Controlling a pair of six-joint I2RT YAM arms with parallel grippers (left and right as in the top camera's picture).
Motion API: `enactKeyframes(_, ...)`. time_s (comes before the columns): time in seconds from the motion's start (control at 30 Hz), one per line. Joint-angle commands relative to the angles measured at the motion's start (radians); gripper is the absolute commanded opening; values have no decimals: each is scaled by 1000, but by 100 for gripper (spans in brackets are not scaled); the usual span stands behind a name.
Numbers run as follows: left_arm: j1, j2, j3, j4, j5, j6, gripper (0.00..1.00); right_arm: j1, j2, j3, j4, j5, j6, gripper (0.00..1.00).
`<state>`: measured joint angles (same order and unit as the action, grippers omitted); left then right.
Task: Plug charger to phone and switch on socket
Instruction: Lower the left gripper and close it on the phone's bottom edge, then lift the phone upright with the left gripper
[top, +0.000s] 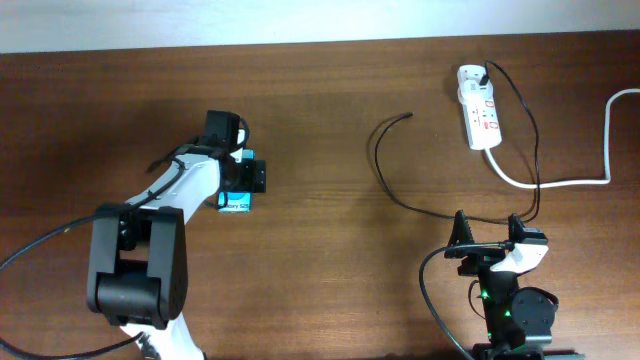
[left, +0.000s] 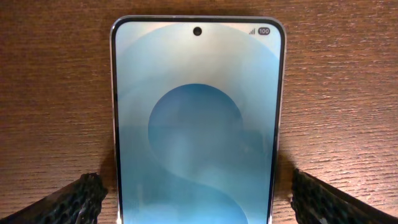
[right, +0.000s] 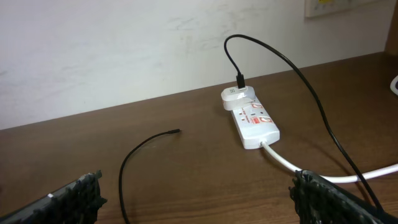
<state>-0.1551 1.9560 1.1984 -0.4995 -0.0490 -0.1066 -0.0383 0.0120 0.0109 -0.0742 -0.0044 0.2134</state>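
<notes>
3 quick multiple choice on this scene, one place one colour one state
1. Where is the free tip of the charger relative to the phone? A plugged into it B on the table, apart from it C lying on its screen
2. Colour of the thick cord of the socket? A white B black C red
3. The left pincer is: A shut on the charger B shut, empty C open, fingers either side of the phone
B: the tip rests on bare table. A: the cord leaving the socket is white. C: both fingers stand wide, flanking the phone.
</notes>
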Motion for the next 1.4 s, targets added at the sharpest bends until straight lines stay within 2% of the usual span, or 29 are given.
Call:
enactKeyframes(0.0,-4,32,-37,-10,4,37,99,7,-4,-5,-5,-6,5,98)
enactKeyframes(0.17,-4,32,-37,-10,4,52,99,7,-4,-5,-5,-6,5,98)
enactKeyframes(0.33,-4,32,-37,-6,3,52,92,7,-4,-5,-5,-6,5,98)
enactKeyframes(0.67,-4,32,-37,-5,3,51,83,7,-4,-5,-5,-6,5,98)
enactKeyframes(0.7,-4,32,-37,-5,3,51,78,7,-4,-5,-5,-6,5,98)
enactKeyframes(0.87,-4,32,-37,-6,5,51,68,7,-4,-5,-5,-6,5,98)
enactKeyframes(1.07,-3,32,-37,-6,4,51,63,7,-4,-5,-5,-6,5,99)
enactKeyframes(1.27,-3,32,-36,-6,4,51,64,7,-4,-5,-5,-6,5,98)
enactKeyframes(1.37,-3,32,-36,-6,4,51,57,7,-4,-5,-5,-6,5,98)
